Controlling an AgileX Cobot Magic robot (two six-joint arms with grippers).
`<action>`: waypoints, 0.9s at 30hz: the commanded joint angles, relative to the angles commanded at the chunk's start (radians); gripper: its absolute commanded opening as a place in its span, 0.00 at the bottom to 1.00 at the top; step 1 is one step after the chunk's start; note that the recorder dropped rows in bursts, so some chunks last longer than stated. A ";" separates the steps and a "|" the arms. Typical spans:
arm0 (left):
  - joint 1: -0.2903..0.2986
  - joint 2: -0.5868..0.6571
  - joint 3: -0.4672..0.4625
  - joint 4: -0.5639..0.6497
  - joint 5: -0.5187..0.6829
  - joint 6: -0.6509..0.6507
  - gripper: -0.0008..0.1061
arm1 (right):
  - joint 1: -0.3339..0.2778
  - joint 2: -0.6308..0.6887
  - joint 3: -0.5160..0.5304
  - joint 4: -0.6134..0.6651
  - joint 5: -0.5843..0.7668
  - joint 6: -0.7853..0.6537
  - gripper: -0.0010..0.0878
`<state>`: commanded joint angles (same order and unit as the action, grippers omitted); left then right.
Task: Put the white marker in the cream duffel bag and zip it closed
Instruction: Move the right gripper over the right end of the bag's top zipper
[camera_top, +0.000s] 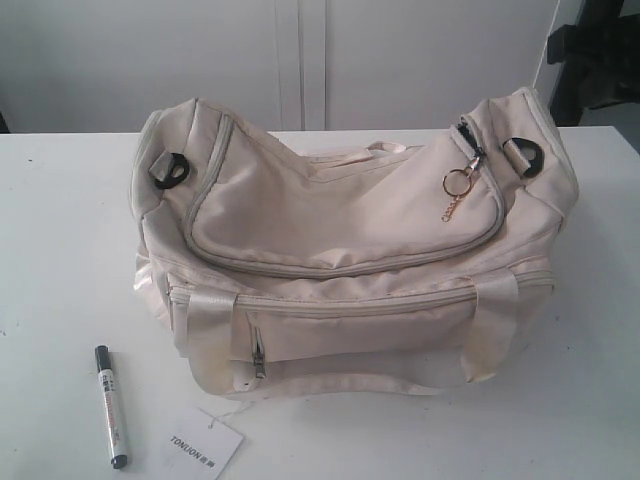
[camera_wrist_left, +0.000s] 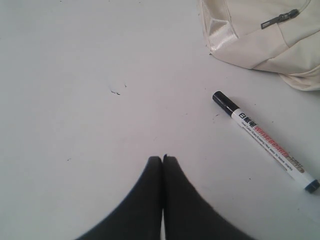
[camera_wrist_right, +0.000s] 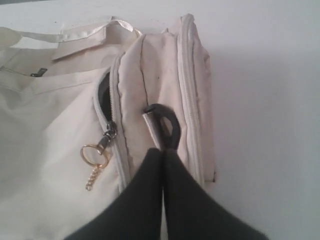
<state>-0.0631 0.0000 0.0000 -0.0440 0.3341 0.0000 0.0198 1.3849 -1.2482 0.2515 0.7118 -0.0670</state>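
- Currently, at the far left, the left pincer (camera_wrist_left: 163, 158) is being held pressed together above the bare surface (camera_wrist_left: 75, 60), and nothing is being pinched by it.
- Near it, the white marker (camera_wrist_left: 265, 141) is lying flat and capped on the surface, close to the bag's front left corner but apart from it. A paper hang tag (camera_top: 205, 445) is lying just to its right.
- Across the middle, the cream duffel bag (camera_top: 350, 230) is not being touched at its top. Its curved zip is run shut along nearly its whole length, with only a short dark gap showing by the zip pull (camera_wrist_right: 107, 134) at the right end.
- At the right, the right pincer (camera_wrist_right: 163, 150) is likewise being held pressed together, up in the air beyond the bag's end, clear of the black D-ring (camera_wrist_right: 167, 125). The ring is not being touched.
- The opening step is judged to be in hand, as nothing is being carried yet.
- Next, the zip probably needs drawing open. For that, the right jaws are to be spread and closed on the small pull while the bag is being steadied.
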 joint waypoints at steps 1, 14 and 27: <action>0.000 0.000 0.000 0.000 0.000 0.000 0.01 | 0.000 0.005 0.000 0.006 -0.003 0.000 0.01; 0.000 0.000 0.000 0.000 0.000 0.000 0.01 | 0.000 0.164 -0.136 0.010 0.051 -0.009 0.01; 0.000 0.000 0.000 0.000 0.000 0.000 0.01 | 0.103 0.315 -0.327 0.003 0.155 -0.044 0.01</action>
<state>-0.0631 0.0000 0.0000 -0.0440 0.3341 0.0000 0.1225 1.7002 -1.5748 0.2544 0.8667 -0.1114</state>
